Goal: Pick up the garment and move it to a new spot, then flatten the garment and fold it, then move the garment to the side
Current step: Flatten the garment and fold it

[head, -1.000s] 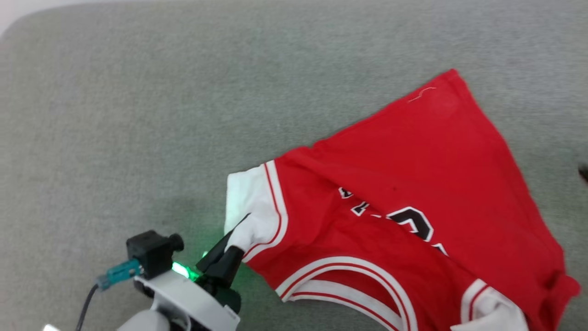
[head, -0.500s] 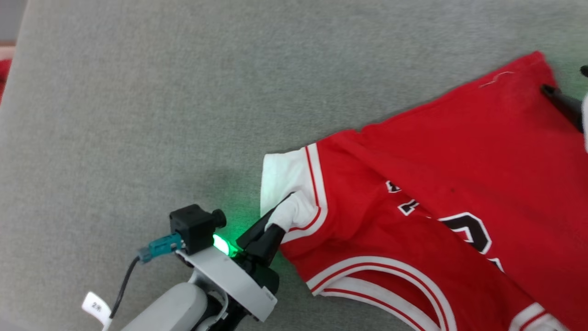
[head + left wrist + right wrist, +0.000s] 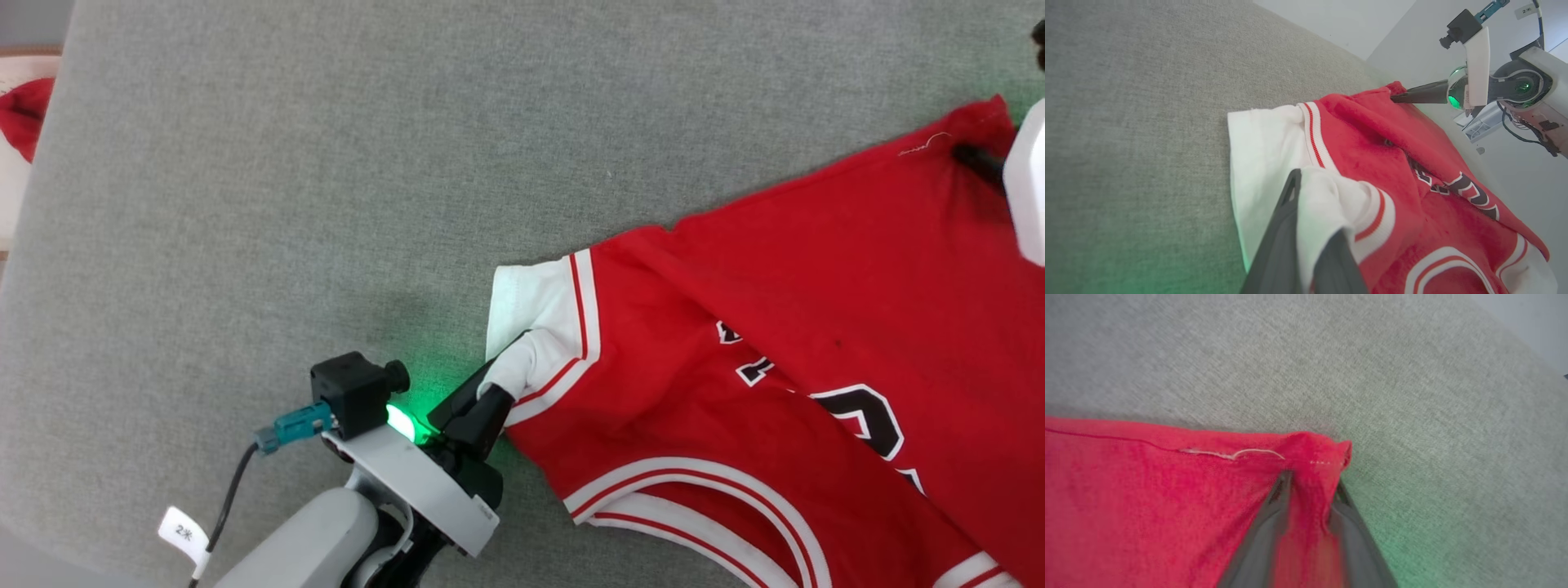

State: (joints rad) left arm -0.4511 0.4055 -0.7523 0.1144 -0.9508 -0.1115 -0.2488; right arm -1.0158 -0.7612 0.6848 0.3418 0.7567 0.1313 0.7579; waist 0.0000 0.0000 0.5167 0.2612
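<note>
The garment (image 3: 784, 269) lies on the grey surface (image 3: 326, 163), toward 4 o'clock in the head view, with a fold across its print. The left claw (image 3: 513, 365) is clenched on the white sleeve (image 3: 531, 294), at 8 o'clock of the garment. The right claw (image 3: 1312, 482) is closing on the red hem corner (image 3: 989, 121) at 1 o'clock. I judge that these two far ends are to be held so that the cloth can be stretched flat.
</note>
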